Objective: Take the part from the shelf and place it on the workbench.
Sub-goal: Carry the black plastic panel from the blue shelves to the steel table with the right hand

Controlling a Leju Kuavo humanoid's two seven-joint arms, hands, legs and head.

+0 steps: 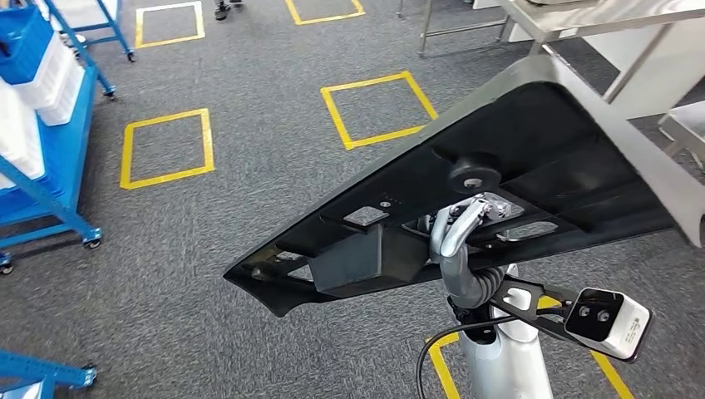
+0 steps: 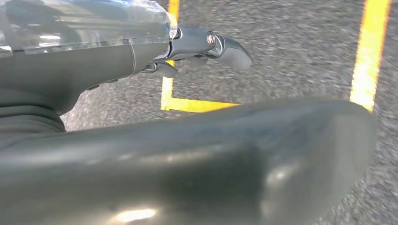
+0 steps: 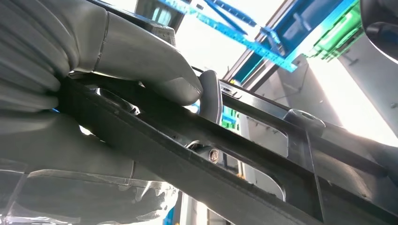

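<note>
One wide black part (image 1: pixel 465 191) is carried over the carpet, pinched through a cut-out by the right hand (image 1: pixel 465 220). The left hand (image 2: pixel 206 47) hangs with nothing held; its fingers are spread fully open. The tabletop (image 1: pixel 582 17) lies at one o'clock; its leg could be clipped and the thin grip twisted loose.

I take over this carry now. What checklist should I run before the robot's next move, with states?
1. Large black moulded plastic panel held: ok, right robot hand grips its ribbed underside.
2. Thumb pressed on the panel: ok.
3. Left robot hand free: ok, it holds nothing.
4. Silver metal workbench ahead: ok, at upper right.
5. Grey carpet floor on the path free: cannot tell, the panel hides part.
</note>
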